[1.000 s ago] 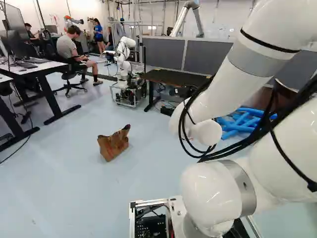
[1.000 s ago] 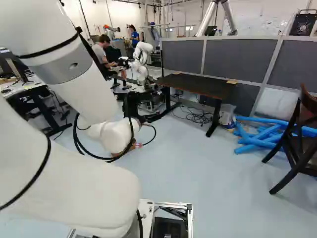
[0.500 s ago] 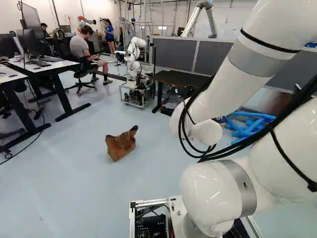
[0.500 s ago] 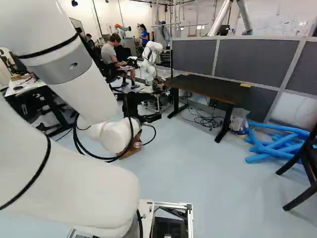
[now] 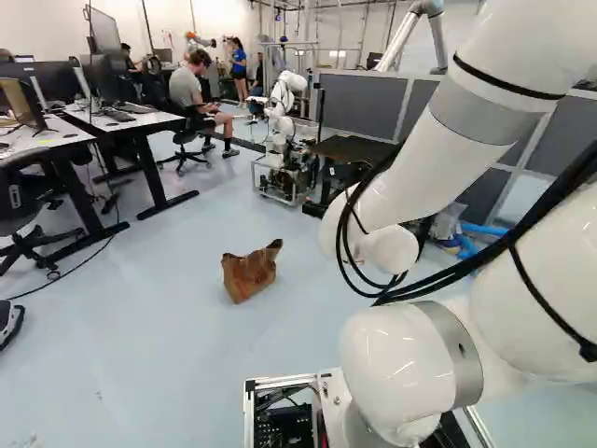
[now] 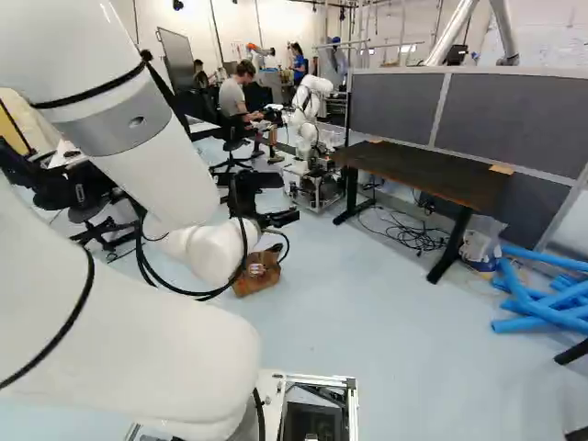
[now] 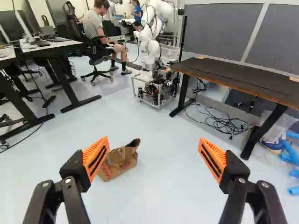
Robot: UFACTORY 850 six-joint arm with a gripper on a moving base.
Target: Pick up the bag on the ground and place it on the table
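My left base view looks from behind the arm point(image 5: 420, 177), on its left, facing ahead and slightly down; the arm looms very near, at the view's right. My right base view faces likewise from behind, on the arm's right, with the arm close at the left. Both share the floor point(image 5: 187, 373), the bag point(image 5: 248, 275), partly covered by the arm in the right one, the dark surface point(image 6: 423, 173) and another robot point(image 6: 306, 119). My wrist view looks along the gripper point(image 6: 290, 198), ahead and down, showing those same things from nearer.
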